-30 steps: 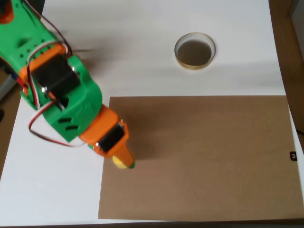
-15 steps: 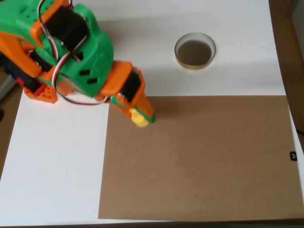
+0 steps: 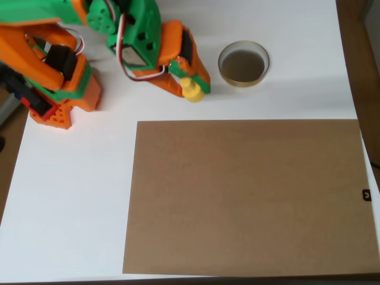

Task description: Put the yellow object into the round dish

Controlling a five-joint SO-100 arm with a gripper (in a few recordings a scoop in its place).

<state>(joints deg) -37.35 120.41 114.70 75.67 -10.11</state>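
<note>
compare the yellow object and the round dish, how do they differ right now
The yellow object is bright yellow and knobbed; the round dish has a pale tan rim and dark inside. The yellow object is much smaller than the round dish. The yellow object sits in the gripper, while the round dish rests free on the white table. Both look round from overhead.

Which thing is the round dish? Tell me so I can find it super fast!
Look at the white table with the big brown sheet on it. Past the sheet's top edge, on the white part, sits the round dish, right of the gripper holding the yellow object. It is the only ring shape: pale tan rim, dark inside.
</note>
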